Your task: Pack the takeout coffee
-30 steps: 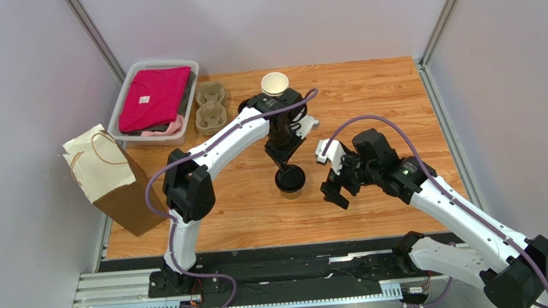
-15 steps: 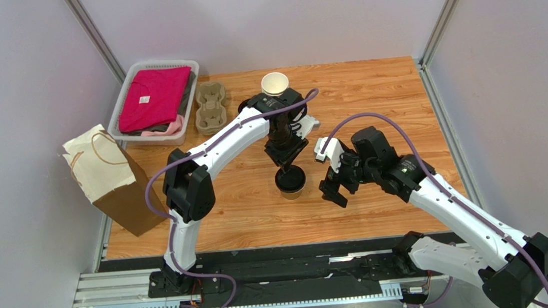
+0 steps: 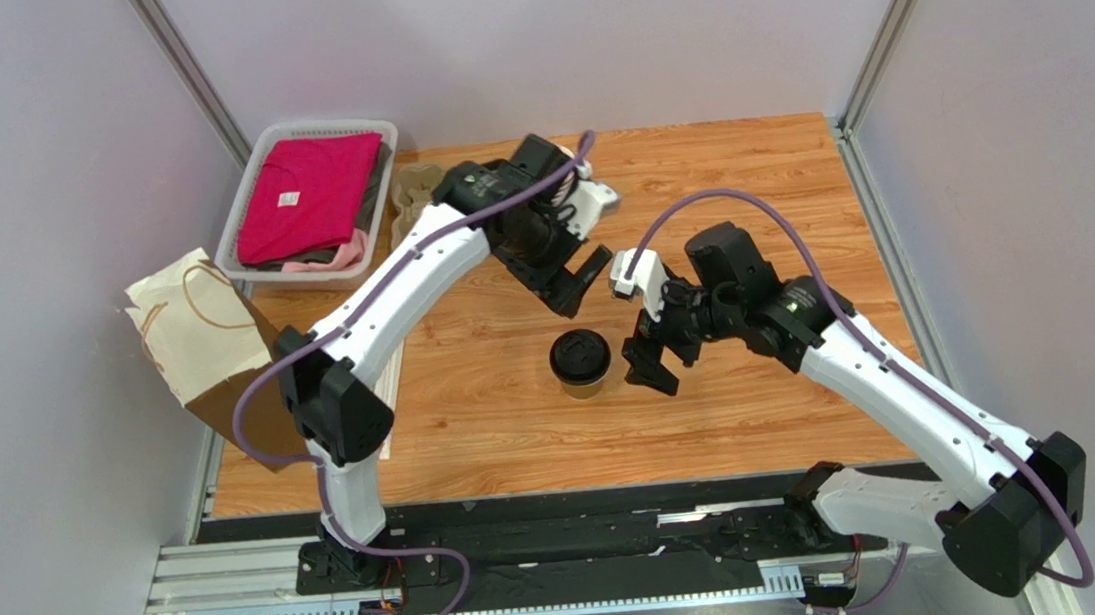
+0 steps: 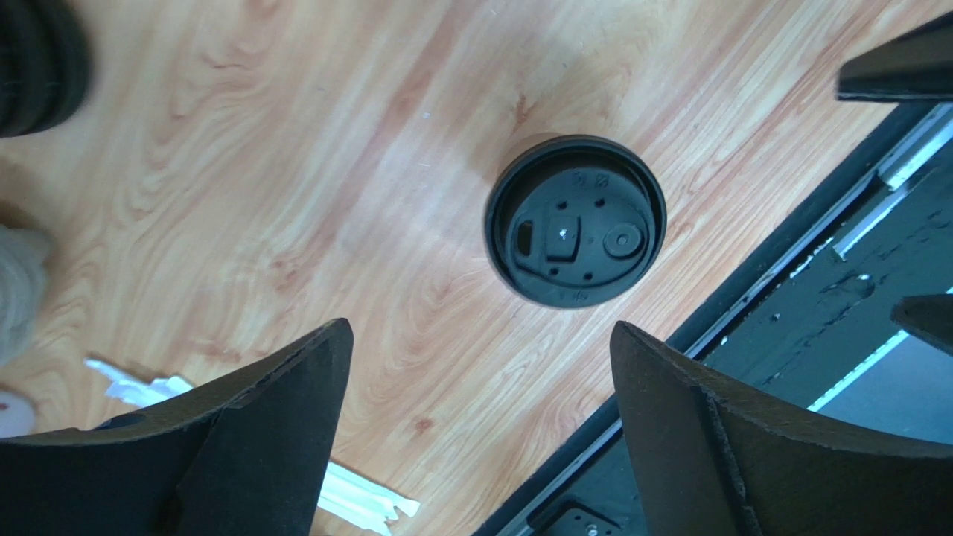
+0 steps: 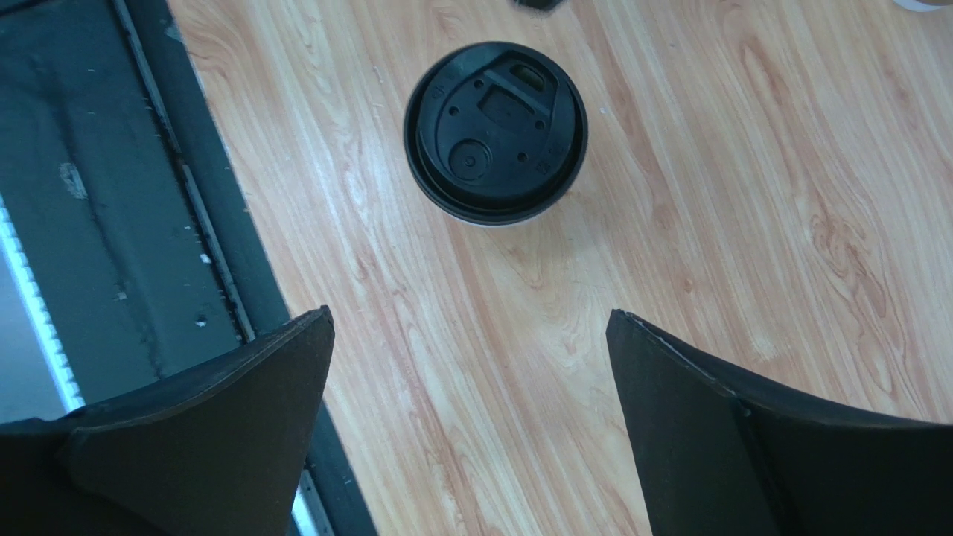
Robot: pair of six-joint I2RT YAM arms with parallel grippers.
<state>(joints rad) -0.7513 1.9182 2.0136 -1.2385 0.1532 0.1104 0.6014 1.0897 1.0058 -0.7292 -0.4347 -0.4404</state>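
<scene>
A brown paper bag (image 3: 205,363) is sitting over the left edge of the table (image 3: 769,196), with the left arm's elbow crossing in front of its near corner. Behind it, a grey basket (image 3: 317,125) holding pink cloth (image 3: 309,192) is filling the far left corner. Beside the basket, cardboard cup carriers (image 3: 412,197) are showing only in part, since the left arm is covering most of them.

The left gripper (image 3: 566,279) is hanging above the middle of the table with its 2 fingers spread wide and nothing between them. The takeout coffee (image 3: 580,360) is standing upright on bare wood nearer the front edge, apart from both grippers, with open wood all around it. The right gripper (image 3: 653,365) is hovering just to the coffee's right, its jaws also wide apart and empty. Further right, bare wood is running out to the right wall.

In the left wrist view, a dark round shape (image 4: 39,56) is being cut off by the upper left corner. White paper-wrapped straws (image 4: 358,505) are peeking out beside the left finger, and a pale blur at the left edge is too soft to identify. The cup's brown side is staying hidden under its lid in both wrist views.
</scene>
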